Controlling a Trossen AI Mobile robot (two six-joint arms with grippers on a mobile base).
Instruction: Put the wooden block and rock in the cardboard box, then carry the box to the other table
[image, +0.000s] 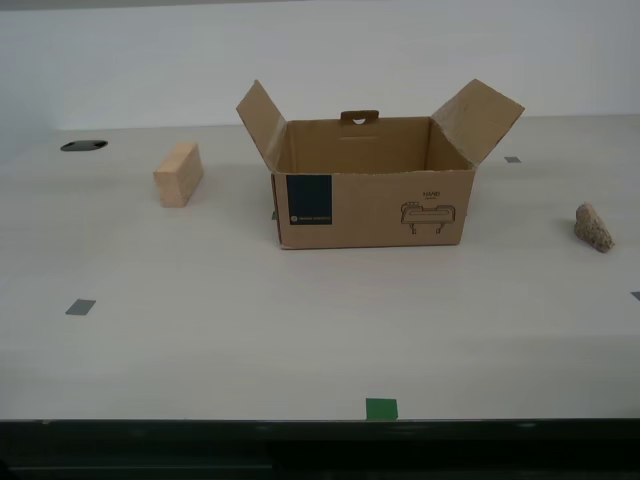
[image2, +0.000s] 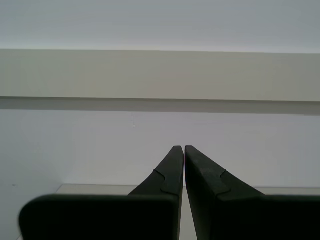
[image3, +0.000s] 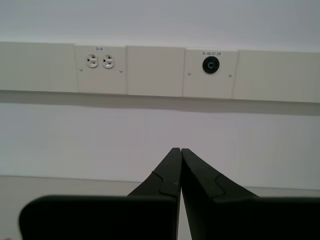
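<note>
Exterior view: you've got the cardboard box (image: 372, 195) mid-table w/ flaps up, wooden block (image: 179, 174) well apart toward the exterior view's left, rock (image: 593, 227) near its right edge, bare tabletop between. Second wrist view: my second gripper (image2: 184, 148) has jaws pressed together, empty, facing a wall. First wrist view: my first gripper (image3: 180, 150) likewise closed on nothing, facing wall outlets (image3: 99, 61).

Cardboard box (image: 372, 205), centre of the exterior view: brown corrugated paperboard, matt, with a smooth dark blue printed label on its front. Wooden block (image: 178, 174), left of the box: pale tan wood, plain smooth faces. Rock (image: 593, 227), at the exterior view's right edge: rough, speckled grey-beige stone. Counter (image: 200, 340): hard, smooth, off-white, matt, bearing small grey and green tape patches. My first end effector (image3: 176, 150) and my second end effector (image2: 179, 148): dark matt plastic fingers, smooth-surfaced, tips pressed together.
</note>
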